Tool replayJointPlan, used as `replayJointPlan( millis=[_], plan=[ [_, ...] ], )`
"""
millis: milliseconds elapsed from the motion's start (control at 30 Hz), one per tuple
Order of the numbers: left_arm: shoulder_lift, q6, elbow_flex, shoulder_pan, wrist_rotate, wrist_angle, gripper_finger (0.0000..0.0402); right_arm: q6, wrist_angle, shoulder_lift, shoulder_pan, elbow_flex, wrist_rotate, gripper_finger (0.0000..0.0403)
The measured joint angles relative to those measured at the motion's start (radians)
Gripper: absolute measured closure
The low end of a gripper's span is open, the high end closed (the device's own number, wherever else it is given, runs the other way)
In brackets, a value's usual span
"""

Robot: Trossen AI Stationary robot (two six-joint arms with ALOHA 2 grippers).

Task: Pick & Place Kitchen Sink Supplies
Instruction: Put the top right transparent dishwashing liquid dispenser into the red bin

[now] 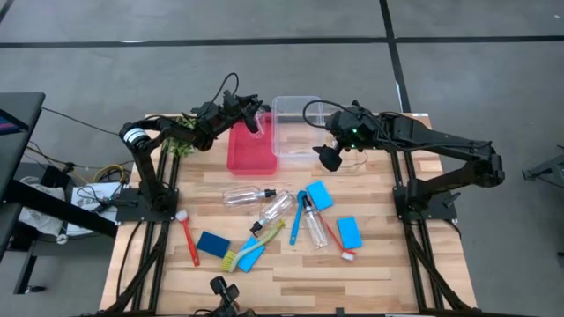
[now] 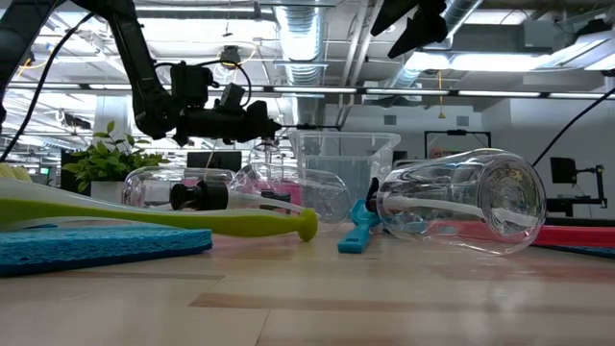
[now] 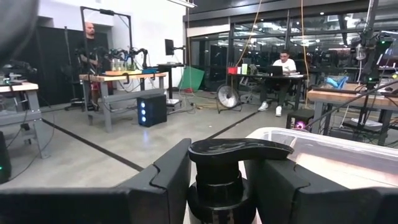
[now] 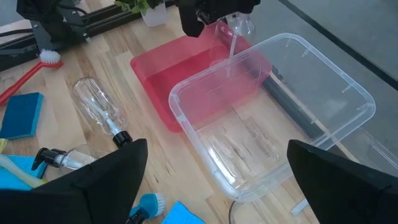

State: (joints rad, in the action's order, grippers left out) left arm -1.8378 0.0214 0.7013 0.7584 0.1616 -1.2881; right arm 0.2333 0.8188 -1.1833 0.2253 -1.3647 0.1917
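Note:
My left gripper point(image 1: 253, 113) hovers over the red tray point(image 1: 251, 151), shut on a small clear bottle point(image 4: 234, 28) with a black cap. The bottle hangs at the tray's far right, by the clear bin point(image 1: 300, 132). My right gripper point(image 4: 217, 180) stands open, high above the bin's near side, holding nothing. On the wood table lie three more clear bottles point(image 1: 245, 195) point(image 1: 276, 209) point(image 1: 314, 225). Beside them lie blue sponges point(image 1: 319, 195) point(image 1: 349, 232) point(image 1: 212, 244). Brushes lie among them: red point(image 1: 189, 238), yellow-green point(image 1: 256, 242) and blue point(image 1: 298, 218). My left gripper pinches the bottle just under its black cap point(image 3: 239, 152), at the neck, between its two fingers point(image 3: 168, 180). The fingers reach in about level. The clear body hangs upright below them, let down into the tray.
A leafy green plant point(image 1: 181, 132) stands at the table's far left corner behind my left arm. People and workbenches show in the room beyond the table. Bare wood lies along the table's near edge point(image 1: 352, 282).

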Motion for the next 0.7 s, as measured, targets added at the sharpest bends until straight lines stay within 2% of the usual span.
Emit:
replayJointPlan(
  millis=[700],
  plan=[
    [0.0, -0.002, 0.011, 0.001, -0.004, 0.017, 0.0257, -0.004, -0.013, 0.0, 0.0, 0.0, 0.0, 0.0023]
  ],
)
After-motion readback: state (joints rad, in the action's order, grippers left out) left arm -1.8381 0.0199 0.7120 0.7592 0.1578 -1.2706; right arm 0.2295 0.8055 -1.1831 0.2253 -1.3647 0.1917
